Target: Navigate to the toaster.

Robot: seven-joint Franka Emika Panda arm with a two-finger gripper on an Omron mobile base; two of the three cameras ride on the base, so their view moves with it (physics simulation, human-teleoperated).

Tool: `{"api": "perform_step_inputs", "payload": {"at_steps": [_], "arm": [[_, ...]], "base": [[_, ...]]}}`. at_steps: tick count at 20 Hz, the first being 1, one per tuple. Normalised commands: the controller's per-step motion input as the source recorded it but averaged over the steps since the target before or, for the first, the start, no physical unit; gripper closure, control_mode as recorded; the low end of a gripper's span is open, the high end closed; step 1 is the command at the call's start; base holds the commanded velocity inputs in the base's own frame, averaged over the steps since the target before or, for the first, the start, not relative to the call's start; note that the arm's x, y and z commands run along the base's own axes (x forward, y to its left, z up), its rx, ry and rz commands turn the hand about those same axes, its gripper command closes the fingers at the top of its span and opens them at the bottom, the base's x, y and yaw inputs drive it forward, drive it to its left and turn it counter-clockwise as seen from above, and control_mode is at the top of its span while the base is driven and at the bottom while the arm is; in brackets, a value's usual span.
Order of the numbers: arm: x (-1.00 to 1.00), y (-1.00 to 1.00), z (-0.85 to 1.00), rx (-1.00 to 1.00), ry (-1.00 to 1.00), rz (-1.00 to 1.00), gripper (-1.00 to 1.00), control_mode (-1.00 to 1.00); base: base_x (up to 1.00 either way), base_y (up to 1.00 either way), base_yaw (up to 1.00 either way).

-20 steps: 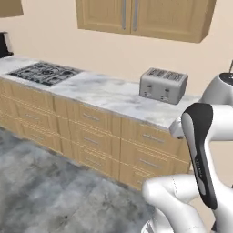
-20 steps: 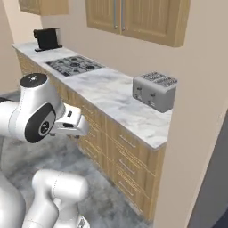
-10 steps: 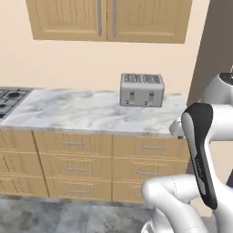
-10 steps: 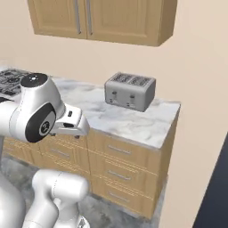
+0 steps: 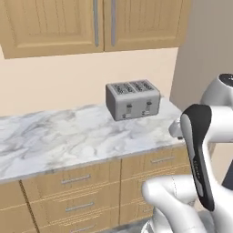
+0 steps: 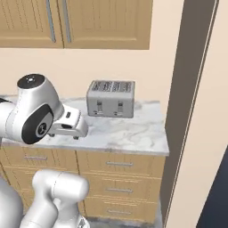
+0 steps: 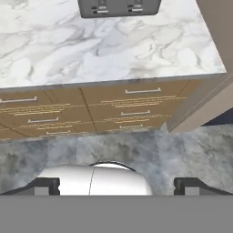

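The toaster stands ahead of me on the marble worktop, set back near the beige wall and toward the worktop's right end. Its four dark slots face up and its two levers and knobs face me. From my right base view the toaster sits just beyond my white wrist, well clear of it, with bare marble between it and the worktop's front edge.

My gripper hangs at about worktop height in front of the cabinets, pointing down toward the grey floor. Its two dark finger tips stand wide apart at either side of the hand view, so it is open and carries nothing. At the top of that view I see the toaster's front, though only its lower strip, so I cannot make out the levers well there.

Wooden drawers run under the worktop, and wall cupboards hang above it. A tall dark panel rises just right of the worktop's end.
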Motion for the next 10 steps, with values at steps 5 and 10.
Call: {"api": "perform_step_inputs", "payload": {"at_steps": [5,10], "arm": [[0.0,0.0,0.0,0.0,0.0,0.0,-1.0,1.0],[0.0,0.0,0.0,0.0,0.0,0.0,-1.0,1.0]], "base": [[0.88,0.18,-0.16],[0.76,-0.28,0.06]]}}
